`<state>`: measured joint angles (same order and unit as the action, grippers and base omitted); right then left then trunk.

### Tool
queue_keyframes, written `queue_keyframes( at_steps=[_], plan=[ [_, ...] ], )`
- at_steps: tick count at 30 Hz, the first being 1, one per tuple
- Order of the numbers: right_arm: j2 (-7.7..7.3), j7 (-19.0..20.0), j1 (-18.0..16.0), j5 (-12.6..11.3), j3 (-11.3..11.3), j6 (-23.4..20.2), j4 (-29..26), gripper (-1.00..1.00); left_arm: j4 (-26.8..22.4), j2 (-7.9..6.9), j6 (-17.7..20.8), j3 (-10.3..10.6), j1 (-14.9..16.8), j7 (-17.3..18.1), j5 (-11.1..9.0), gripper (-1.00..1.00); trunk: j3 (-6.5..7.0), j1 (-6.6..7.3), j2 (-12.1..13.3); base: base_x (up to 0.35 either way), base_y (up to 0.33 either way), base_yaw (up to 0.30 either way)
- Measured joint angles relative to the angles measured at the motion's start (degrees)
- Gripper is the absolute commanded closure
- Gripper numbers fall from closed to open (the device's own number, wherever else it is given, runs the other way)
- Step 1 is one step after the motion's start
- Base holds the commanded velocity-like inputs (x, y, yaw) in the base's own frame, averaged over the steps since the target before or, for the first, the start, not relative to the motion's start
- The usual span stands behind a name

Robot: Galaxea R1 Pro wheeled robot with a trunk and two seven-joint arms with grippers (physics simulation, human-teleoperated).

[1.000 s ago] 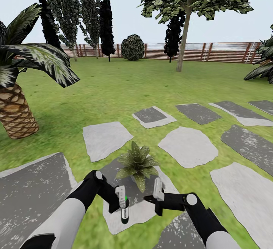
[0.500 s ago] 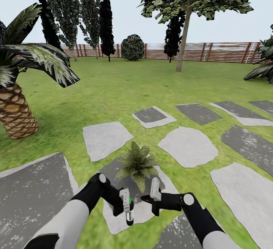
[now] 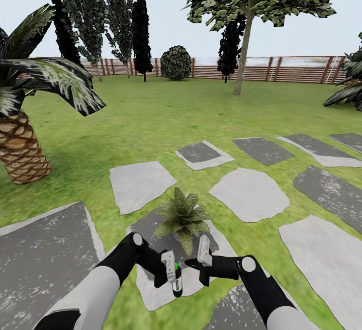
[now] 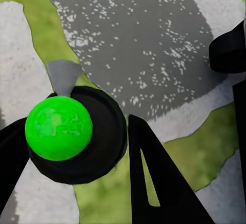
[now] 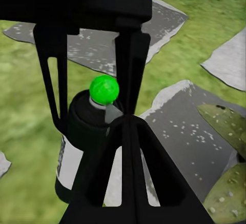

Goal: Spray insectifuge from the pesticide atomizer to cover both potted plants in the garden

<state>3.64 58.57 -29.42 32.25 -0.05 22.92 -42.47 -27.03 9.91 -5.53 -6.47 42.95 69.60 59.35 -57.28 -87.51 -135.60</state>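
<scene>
Left gripper [image 3: 171, 268], arm bent inward, clenches the upright pesticide atomizer [image 3: 175, 280] near the potted plant [image 3: 182, 218]; right gripper [image 3: 200, 255] closed and empty.

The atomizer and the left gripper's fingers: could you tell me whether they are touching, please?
Touching. In the left wrist view the atomizer sits between the left gripper's dark fingers, which press its round black body on both sides with no gap.

Potted plant [image 3: 182, 217] on a stepping slab [image 3: 151, 227] just ahead of my grippers, atomizer [image 3: 176, 279] between my left gripper's [image 3: 170, 269] fingers, right gripper [image 3: 200, 258] just beside it, palm [image 3: 22, 118] far left, fence [image 3: 281, 68] behind the lawn [image 3: 151, 118]
</scene>
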Motion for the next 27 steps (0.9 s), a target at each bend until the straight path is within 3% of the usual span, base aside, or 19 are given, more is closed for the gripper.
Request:
queue_keyframes(
  at_steps=[10,27],
  plan=[
    [-0.01,0.0,0.0,0.0,0.0,0.0,0.1,1.00,0.1,0.00,-0.4,0.0,0.0,0.0,-1.7,1.00,0.00,0.00,0.0,0.000,0.000,0.000],
    [0.02,0.0,0.0,0.0,0.0,0.0,0.1,1.00,2.8,0.01,-1.8,0.1,0.0,-0.2,-1.8,1.00,0.00,0.00,0.0,0.000,0.000,0.000]
  ],
)
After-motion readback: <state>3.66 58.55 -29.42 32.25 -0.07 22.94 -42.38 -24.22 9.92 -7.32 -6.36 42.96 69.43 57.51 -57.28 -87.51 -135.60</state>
